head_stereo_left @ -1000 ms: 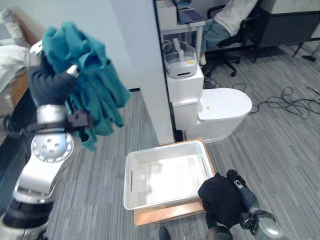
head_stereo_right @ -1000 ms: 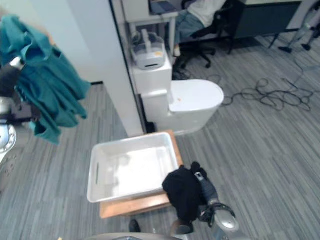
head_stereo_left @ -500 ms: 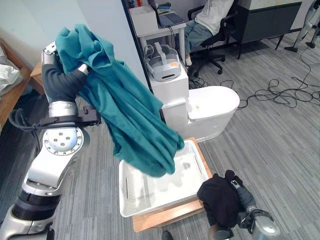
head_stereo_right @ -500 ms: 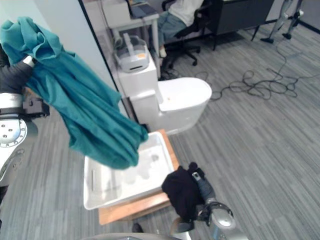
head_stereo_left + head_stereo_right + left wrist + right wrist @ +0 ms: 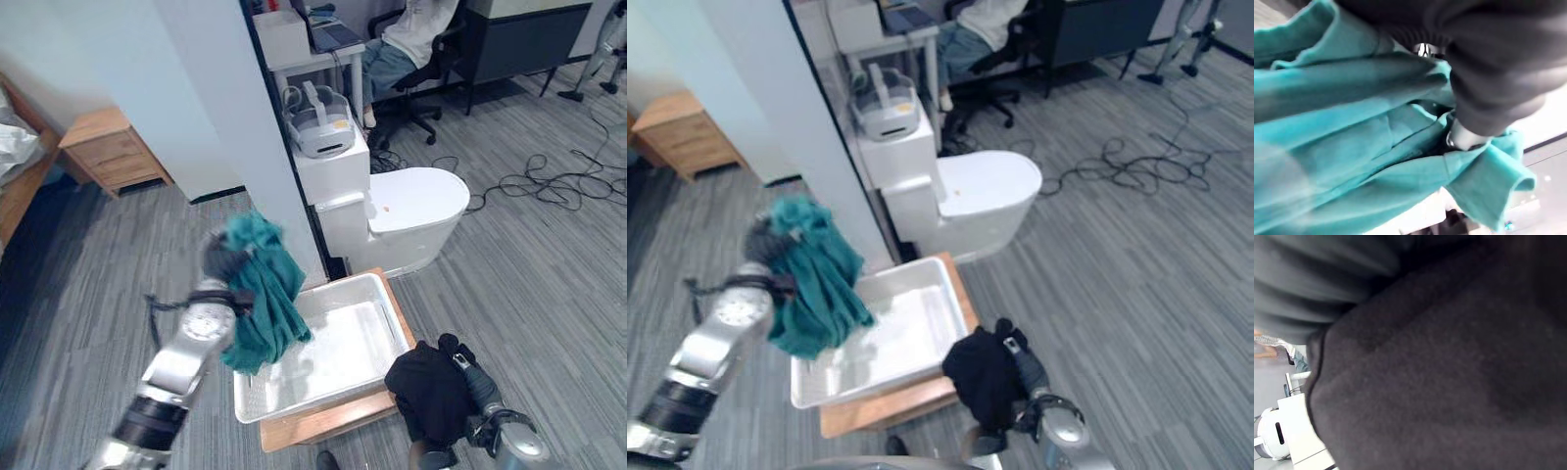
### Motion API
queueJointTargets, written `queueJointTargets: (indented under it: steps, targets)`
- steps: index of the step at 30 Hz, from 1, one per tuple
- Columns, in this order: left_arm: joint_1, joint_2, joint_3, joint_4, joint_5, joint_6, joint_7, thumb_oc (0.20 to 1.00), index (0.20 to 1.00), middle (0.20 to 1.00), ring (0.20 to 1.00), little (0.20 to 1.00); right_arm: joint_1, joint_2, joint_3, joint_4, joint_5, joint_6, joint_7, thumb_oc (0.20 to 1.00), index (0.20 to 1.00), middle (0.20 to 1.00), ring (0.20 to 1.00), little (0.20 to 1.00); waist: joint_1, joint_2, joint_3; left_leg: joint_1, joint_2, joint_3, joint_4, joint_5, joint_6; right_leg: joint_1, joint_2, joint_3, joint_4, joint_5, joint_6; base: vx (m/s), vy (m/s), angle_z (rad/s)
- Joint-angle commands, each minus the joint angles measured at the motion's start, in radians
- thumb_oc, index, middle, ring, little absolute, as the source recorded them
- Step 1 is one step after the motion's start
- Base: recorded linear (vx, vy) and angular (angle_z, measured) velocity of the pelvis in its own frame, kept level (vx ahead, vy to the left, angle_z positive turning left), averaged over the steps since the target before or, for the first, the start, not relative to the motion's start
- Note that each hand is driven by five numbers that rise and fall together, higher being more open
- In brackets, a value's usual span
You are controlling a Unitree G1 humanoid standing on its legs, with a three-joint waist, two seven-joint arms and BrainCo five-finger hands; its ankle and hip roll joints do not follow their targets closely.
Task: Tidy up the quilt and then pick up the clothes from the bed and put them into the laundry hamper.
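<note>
A teal garment (image 5: 263, 294) hangs bunched from my left hand (image 5: 222, 258), whose fingers are curled into the cloth (image 5: 1352, 147). Its lower folds reach down into the left end of the white laundry hamper (image 5: 367, 294). The hamper stands on a wooden board (image 5: 328, 419) on the carpet. A black garment (image 5: 426, 392) covers my right hand (image 5: 474, 378), held off the floor just right of the hamper's near right corner. The right wrist view looks onto this black cloth (image 5: 1449, 382).
A white pillar (image 5: 225, 108) rises just behind the hamper. A white toilet-shaped unit (image 5: 416, 206) with a headset (image 5: 318, 127) on its box stands beyond it. A wooden nightstand (image 5: 108, 152) is far left. A seated person (image 5: 407, 44) and floor cables (image 5: 549, 181) are behind.
My left arm has swung down from head height, lowering the teal garment from a wide spread to a bunch over the hamper's left end. The right hand with the black garment stayed put.
</note>
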Motion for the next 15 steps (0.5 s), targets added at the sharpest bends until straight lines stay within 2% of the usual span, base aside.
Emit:
queueJointTargets:
  steps: [1,4,5,6,11,15]
  targets:
    - [-0.120,0.024,-0.009,0.028,0.088,-0.019,0.001,0.200,0.200,0.200,0.200,0.200,-0.045,-0.007,0.035,-0.058,0.006,-0.067,0.033,0.200,0.200,0.200,0.200,0.200,-0.025,-0.044,0.032,0.020,0.022,0.003,0.001,-0.074,-0.009,0.009,0.000,-0.023,-0.002,-0.092,0.043,0.00,-0.002,-0.16]
    - [-0.109,-0.002,-0.054,0.090,0.099,-0.031,0.006,0.200,0.200,0.200,0.200,0.200,-0.042,-0.011,0.027,-0.063,0.004,-0.072,0.048,0.200,0.200,0.200,0.200,0.200,-0.037,-0.045,0.045,0.020,0.024,0.018,0.001,-0.072,-0.007,0.003,0.004,-0.013,-0.002,-0.089,0.040,-0.01,0.010,-0.23]
    - [-0.095,-0.011,-0.070,0.105,0.107,-0.029,0.009,0.382,0.382,0.382,0.382,0.382,-0.040,-0.014,0.024,-0.070,0.004,-0.070,0.050,0.200,0.200,0.200,0.200,0.200,-0.041,-0.045,0.050,0.021,0.025,0.023,0.001,-0.072,-0.007,0.004,0.007,-0.010,-0.002,-0.089,0.037,0.01,0.020,-0.13]
    - [-0.080,-0.023,-0.082,0.124,0.100,-0.039,0.023,1.000,1.000,1.000,1.000,1.000,-0.038,-0.015,0.022,-0.077,0.002,-0.066,0.052,0.200,0.200,0.200,0.200,0.200,-0.044,-0.045,0.053,0.026,0.024,0.028,0.001,-0.072,-0.006,0.007,0.008,-0.010,-0.002,-0.090,0.035,0.02,0.020,-0.07]
    - [-0.051,-0.036,-0.067,0.096,0.087,-0.068,0.067,1.000,1.000,1.000,1.000,1.000,-0.027,-0.016,0.001,-0.094,-0.015,-0.066,0.053,0.200,0.200,0.200,0.200,0.200,-0.043,-0.045,0.052,0.033,0.024,0.029,0.001,-0.073,-0.003,0.016,0.012,-0.012,-0.002,-0.094,0.029,0.03,0.027,-0.03]
    - [0.002,-0.013,0.031,-0.010,0.054,-0.119,0.092,1.000,1.000,1.000,1.000,1.000,-0.015,-0.024,-0.068,-0.123,-0.027,-0.092,0.018,0.200,0.200,0.200,0.200,0.200,-0.020,-0.053,0.049,0.041,0.023,0.015,0.001,-0.075,-0.001,0.032,0.011,-0.029,-0.002,-0.102,0.024,0.00,0.008,0.00]
